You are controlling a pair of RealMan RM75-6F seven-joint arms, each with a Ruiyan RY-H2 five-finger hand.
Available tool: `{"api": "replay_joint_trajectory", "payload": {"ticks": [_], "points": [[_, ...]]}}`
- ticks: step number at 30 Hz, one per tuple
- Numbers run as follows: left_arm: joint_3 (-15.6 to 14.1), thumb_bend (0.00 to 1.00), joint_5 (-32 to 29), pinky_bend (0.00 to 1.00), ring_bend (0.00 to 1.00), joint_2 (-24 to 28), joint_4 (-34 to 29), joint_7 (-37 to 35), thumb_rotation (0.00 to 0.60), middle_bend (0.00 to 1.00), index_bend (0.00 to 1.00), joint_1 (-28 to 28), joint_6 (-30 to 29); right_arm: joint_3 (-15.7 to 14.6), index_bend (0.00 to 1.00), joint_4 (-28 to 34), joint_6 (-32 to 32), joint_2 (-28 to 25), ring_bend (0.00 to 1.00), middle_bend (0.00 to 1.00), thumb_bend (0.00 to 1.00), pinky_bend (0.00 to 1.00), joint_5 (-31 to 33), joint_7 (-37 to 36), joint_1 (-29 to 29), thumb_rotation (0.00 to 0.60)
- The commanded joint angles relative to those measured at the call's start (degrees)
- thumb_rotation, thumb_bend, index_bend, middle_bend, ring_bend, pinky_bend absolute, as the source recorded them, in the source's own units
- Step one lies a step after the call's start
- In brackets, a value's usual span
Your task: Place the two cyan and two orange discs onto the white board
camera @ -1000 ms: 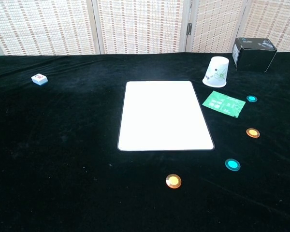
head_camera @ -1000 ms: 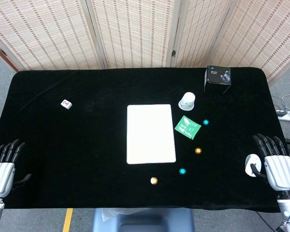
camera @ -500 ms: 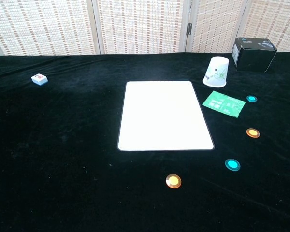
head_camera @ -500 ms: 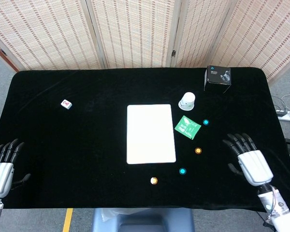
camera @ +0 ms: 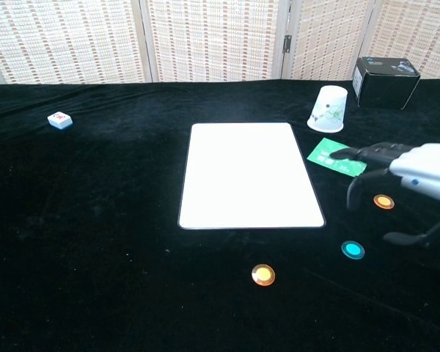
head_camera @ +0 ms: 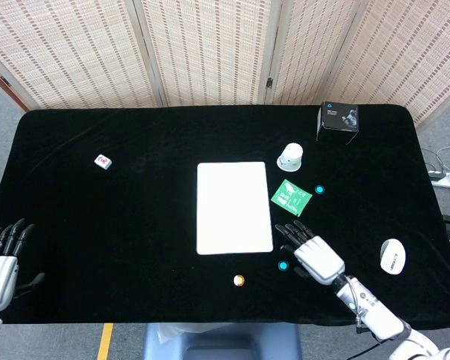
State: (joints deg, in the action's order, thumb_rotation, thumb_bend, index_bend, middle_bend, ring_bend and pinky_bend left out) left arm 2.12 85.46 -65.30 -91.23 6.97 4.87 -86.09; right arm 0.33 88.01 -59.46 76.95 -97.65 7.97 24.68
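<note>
Right hand (camera: 414, 172), fingers spread and empty, hovers over the orange disc (camera: 383, 202) right of the white board (camera: 249, 174); we judge it far nearer than the left hand (head_camera: 1, 262).

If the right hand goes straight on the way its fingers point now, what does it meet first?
Probably the white rectangular board: the right hand points up-left toward its right edge, above the black table. Its height is unclear.

Right hand (head_camera: 313, 251) hides one orange disc in head view; left hand (head_camera: 0, 259) cut by edge.
</note>
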Motion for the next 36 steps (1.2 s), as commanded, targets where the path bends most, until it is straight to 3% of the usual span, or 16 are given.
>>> {"api": "replay_joint_trajectory", "payload": {"ticks": [1,13,36], "points": [[-0.1,0.22,-0.1,0.0,0.01,0.0,0.0,0.0,0.6,0.03,0.05,-0.1,0.1,-0.6,0.39,-1.6,0.8,1.6,0.0,0.01,0.36,0.0,-0.1,-0.2,0.8,0.6],[0.0,0.22,0.0,0.0,0.01,-0.3,-0.2,0.5,0.6,0.04,0.05,0.3,0.8,-2.9,0.39,-6.5,2.0,4.8,0.0,0.02,0.36,0.0,0.7,-1.9,2.2,0.6],[0.0,0.22,-0.3,0.0,0.01,-0.6,0.2,0.5,0.6,0.03,0.05,0.1,0.7,-3.6,0.43,-10.2,2.6,7.4,0.0,0.03,0.36,0.0,3.2,-3.2,4.2,0.6]]}}
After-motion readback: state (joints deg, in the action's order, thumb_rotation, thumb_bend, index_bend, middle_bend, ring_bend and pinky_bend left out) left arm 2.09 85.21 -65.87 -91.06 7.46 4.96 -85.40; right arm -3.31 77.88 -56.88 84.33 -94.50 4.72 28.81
